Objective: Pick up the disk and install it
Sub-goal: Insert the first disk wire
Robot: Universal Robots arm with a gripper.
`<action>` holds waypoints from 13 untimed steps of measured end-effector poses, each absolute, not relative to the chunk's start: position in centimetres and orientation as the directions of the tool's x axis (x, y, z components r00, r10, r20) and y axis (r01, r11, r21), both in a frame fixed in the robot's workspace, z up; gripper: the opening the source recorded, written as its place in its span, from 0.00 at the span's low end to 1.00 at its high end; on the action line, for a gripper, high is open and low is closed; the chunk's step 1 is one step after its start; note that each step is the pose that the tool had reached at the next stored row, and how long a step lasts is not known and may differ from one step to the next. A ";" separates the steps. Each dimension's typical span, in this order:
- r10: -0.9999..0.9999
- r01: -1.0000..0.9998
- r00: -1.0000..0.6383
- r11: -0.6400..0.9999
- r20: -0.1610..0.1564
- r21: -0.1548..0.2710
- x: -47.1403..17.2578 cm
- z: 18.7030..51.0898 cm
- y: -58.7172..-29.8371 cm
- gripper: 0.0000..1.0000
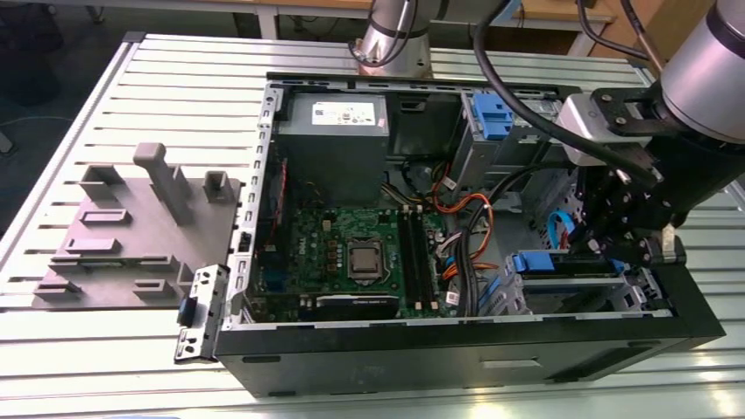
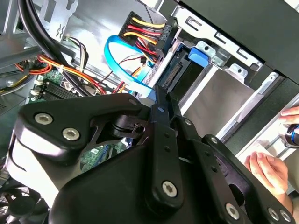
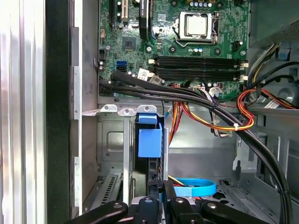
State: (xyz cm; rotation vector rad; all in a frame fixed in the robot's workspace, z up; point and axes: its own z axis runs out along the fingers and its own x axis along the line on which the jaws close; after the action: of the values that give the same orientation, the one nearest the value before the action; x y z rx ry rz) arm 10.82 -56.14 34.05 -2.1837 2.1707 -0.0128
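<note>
The disk (image 1: 564,264) sits in the drive cage at the near corner of the open computer case (image 1: 466,336), on the exterior view's right. In the first wrist view it stands edge-on, with its blue carrier (image 3: 149,142) facing the camera. The second wrist view shows its connector edge (image 2: 175,72) and a blue carrier tab (image 2: 198,53). My gripper (image 2: 161,98) hangs over that cage (image 1: 623,249). Its fingers are shut together, with their tips right at the disk's connector end (image 3: 161,186). I cannot tell whether the tips touch the disk.
A grey power supply (image 1: 331,131) and the green motherboard (image 1: 349,253) occupy the case. Orange and black cables (image 3: 210,112) and a blue flat cable (image 3: 196,189) run close to the cage. A grey fixture (image 1: 128,227) lies on the slatted table. A person's hand (image 2: 268,170) is beside the case.
</note>
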 end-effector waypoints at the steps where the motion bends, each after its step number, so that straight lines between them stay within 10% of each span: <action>1: -0.999 -0.999 0.007 -0.005 -0.038 -0.050 10.8 34.0 -56.1 0.16; 13: -0.999 -0.999 0.007 -0.005 -0.038 -0.050 10.8 33.7 -56.2 0.16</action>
State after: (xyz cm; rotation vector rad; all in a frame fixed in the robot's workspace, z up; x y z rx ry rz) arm 10.82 -56.20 33.75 -2.1838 2.1707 -0.0129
